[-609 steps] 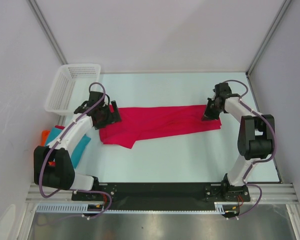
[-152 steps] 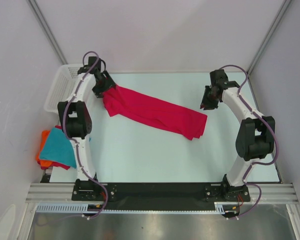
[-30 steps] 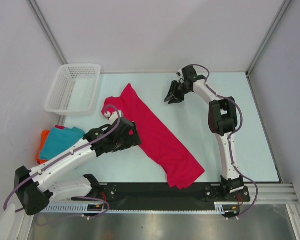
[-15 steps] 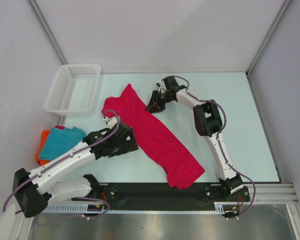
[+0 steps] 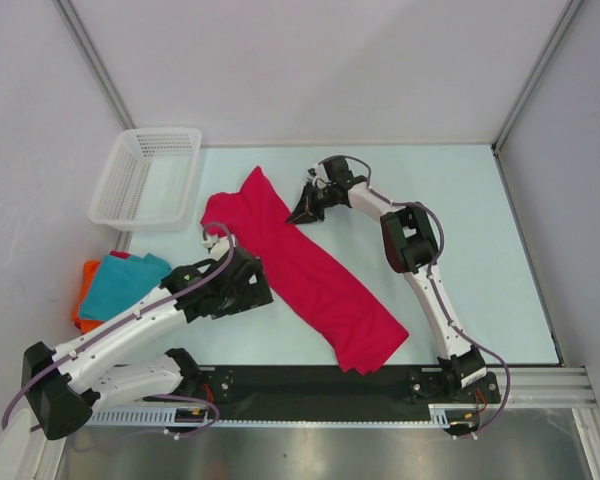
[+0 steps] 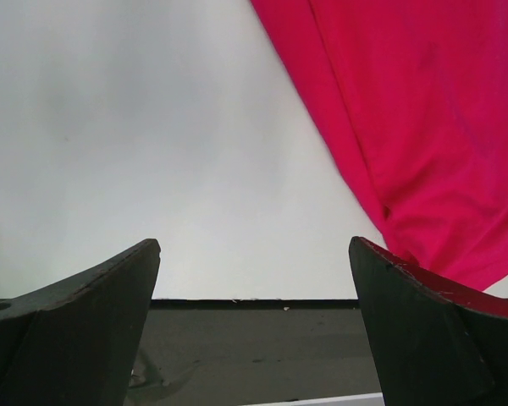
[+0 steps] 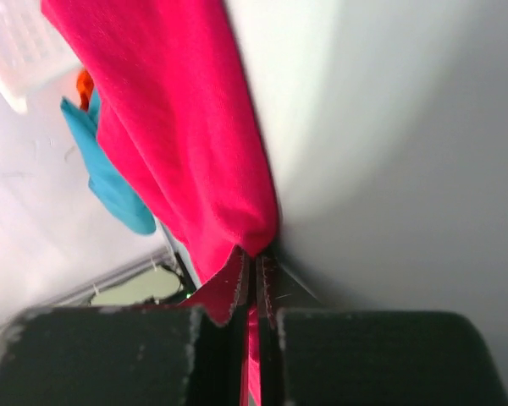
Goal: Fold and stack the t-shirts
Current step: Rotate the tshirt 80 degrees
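Nearest, at the lower left of the overhead view, the left gripper (image 5: 252,290) hovers with its jaws wide apart and nothing between them, just beside the long left edge of the crimson-pink t-shirt (image 5: 315,270). Its wrist view shows bare table (image 6: 152,127) ahead and cloth only at the right, so it seems posted there to take that edge once needed. The shirt lies as a narrow rumpled band, slanting from lower centre up toward the upper left. At the left edge the teal t-shirt (image 5: 125,285) lies over the orange t-shirt (image 5: 85,278), apparently set aside for their turn. Farther up, the right gripper (image 5: 300,212) is pinched together on the band's right edge; its wrist view shows a red fold clamped between the fingers (image 7: 229,292), probably to pull the cloth open. Farthest, upper left, sits the white basket (image 5: 150,150).
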